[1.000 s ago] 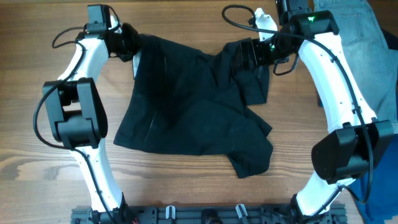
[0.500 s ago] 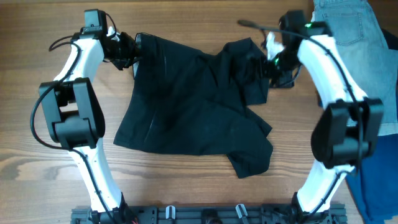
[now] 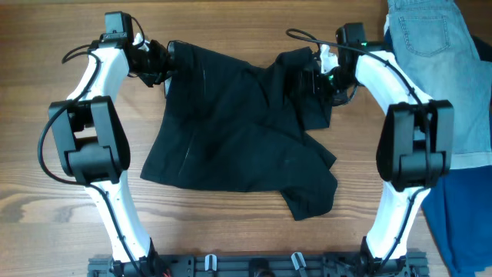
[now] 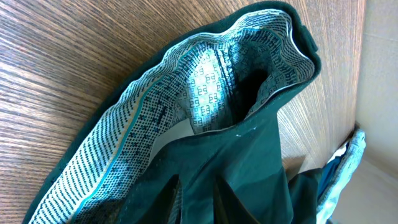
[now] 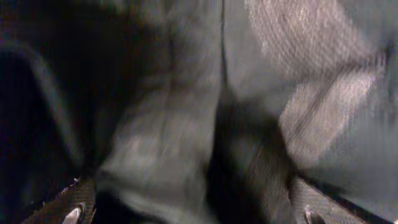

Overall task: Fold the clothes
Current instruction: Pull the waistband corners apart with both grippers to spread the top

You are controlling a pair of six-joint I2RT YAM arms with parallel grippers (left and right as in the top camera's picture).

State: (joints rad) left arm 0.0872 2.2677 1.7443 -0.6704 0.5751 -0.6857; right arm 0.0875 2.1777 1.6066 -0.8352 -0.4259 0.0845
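The black garment (image 3: 238,131) lies spread and rumpled on the wooden table, waistband to the left. My left gripper (image 3: 167,58) is slightly open at its top left waistband corner. In the left wrist view the fingers (image 4: 199,190) stand slightly apart over dark cloth just below the patterned inner waistband lining (image 4: 205,81). My right gripper (image 3: 317,74) sits on the bunched top right corner. In the blurred right wrist view its fingers (image 5: 191,210) stand wide apart, with dark fabric (image 5: 186,93) filling the space between them.
A light blue denim garment (image 3: 430,46) lies at the far right, close beside my right arm. A royal blue cloth (image 3: 465,208) lies at the right front. A light blue cloth edge (image 4: 345,162) shows in the left wrist view. A dark rail (image 3: 254,265) runs along the front edge.
My right arm swung and turned its wrist, bringing the gripper down onto the garment's top right corner. My left gripper shifted slightly back toward me, then held still.
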